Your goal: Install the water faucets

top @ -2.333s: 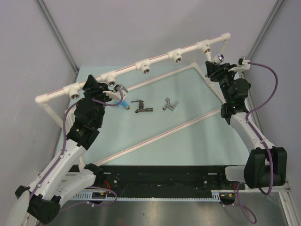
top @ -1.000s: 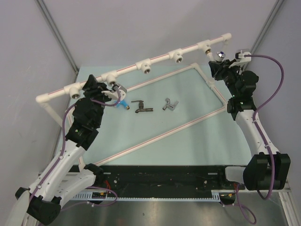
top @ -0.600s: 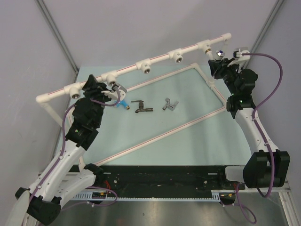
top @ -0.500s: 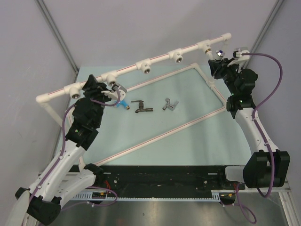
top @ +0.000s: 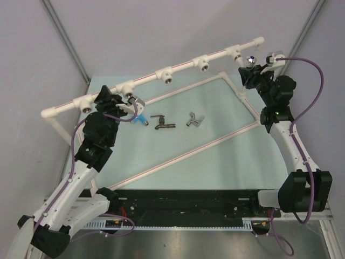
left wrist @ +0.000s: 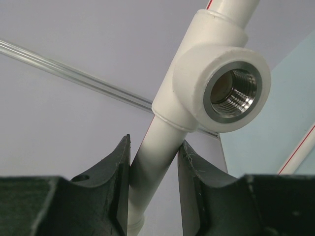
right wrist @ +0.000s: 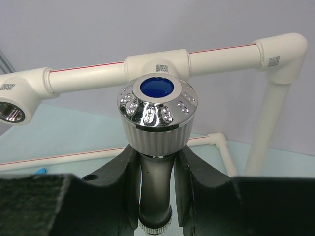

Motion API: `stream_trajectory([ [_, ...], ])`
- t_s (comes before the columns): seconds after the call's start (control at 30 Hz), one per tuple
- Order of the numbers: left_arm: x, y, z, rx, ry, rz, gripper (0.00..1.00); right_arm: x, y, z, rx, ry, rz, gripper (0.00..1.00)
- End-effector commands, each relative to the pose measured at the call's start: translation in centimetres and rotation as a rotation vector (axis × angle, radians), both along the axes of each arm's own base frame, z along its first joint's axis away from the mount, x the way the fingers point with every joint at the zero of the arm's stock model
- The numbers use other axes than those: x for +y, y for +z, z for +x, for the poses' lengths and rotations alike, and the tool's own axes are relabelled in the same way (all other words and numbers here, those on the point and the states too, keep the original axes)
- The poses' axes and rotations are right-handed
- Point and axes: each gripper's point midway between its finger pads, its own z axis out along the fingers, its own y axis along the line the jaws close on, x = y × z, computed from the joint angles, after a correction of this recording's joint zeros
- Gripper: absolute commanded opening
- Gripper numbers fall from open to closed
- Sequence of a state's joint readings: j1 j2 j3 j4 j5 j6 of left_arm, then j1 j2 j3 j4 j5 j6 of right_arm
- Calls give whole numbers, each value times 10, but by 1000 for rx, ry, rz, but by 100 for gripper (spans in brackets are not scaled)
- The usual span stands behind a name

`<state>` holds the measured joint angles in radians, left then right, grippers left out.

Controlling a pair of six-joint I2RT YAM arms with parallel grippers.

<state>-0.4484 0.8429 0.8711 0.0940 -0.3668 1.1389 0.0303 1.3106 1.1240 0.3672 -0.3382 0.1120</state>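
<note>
Nearest you, on the green mat (top: 215, 162), three taps lay loose in a row. The blue tap (top: 141, 119) was at the left, close by your left arm. The dark tap (top: 161, 123) was in the middle and the silver tap (top: 194, 120) to its right, each apart from the next. Only the overhead view showed you all three.

Just past them, your left gripper (top: 111, 98) was up at the white pipe rail (top: 183, 69). From above you could not read its jaws. The left wrist view showed the gripper (left wrist: 154, 147) clenched on the rail, a finger (left wrist: 115, 172) against each side of the pipe. It sat right beside a tee (left wrist: 197, 73) whose threaded metal socket (left wrist: 231, 91) faced the camera.

Farther off, at the right end, your right gripper (top: 251, 71) held the chrome-topped tap (top: 251, 60) close to the last tee (top: 235, 53). From above you saw little more than its shiny top. The right wrist view showed the gripper (right wrist: 156, 157) grasping the tap (right wrist: 157, 115) by its grey body. The ribbed knob with its blue disc stood above the fingers (right wrist: 123, 167), and a threaded end showed at the bottom edge. The rail ran behind the knob to a corner elbow (right wrist: 283, 51). Neither view showed whether the tap touched the tee.
</note>
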Motion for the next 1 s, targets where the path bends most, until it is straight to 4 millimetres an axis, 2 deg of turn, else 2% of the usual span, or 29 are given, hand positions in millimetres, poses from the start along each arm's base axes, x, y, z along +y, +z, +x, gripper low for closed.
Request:
stream_trajectory([
  [0.0, -4, -3, -8, -6, -40, -219, 0, 0, 16, 6, -4, -3, 58, 0],
  [0.17, -4, -3, -8, -8, -42, -221, 0, 3, 15, 8, 52, 10, 162, 0],
  [0.7, -6, -4, -8, -4, -51, -218, 0, 19, -8, 23, 299, 89, 620, 0],
  [0.97, -6, -4, -10, -7, -56, -221, 0, 30, -2, 21, 364, 166, 787, 0],
])
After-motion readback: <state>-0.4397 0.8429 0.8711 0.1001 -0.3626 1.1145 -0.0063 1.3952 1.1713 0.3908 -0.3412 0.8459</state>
